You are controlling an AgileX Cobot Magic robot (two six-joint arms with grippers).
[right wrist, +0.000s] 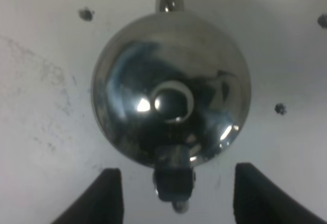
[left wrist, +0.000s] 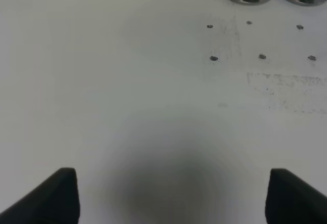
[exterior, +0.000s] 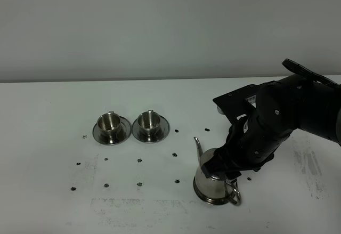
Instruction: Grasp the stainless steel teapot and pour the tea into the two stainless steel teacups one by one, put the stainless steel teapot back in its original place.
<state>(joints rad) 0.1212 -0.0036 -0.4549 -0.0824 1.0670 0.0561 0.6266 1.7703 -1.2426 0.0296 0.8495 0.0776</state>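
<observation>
While nothing is lifted yet, the job sits at its very start. The teapot [exterior: 213,183] stands upright on the bench [exterior: 48,154], at about five o'clock in the high view. The right tool [right wrist: 176,203] hangs over it, released, with its two fingers spread wide on either side of the loop handle [right wrist: 173,185] and not touching it. By my reading the grasp, both pours and the return are all left to do.

The farther cup [exterior: 109,122] and the nearer cup [exterior: 148,120] sit side by side on their saucers [exterior: 98,134], toward ten o'clock from the pot and well apart from it. No dark tea shows in either, though they are small in the picture. The left tool [left wrist: 179,198] is also released, over bare bench.

The teapot is shiny and bell-shaped, with a domed lid [right wrist: 204,71] and a round knob [right wrist: 171,101]. Its thin spout [exterior: 198,146] points to eleven o'clock and its handle to five. Whether a separate disc lies under its flared base, I cannot tell.
</observation>
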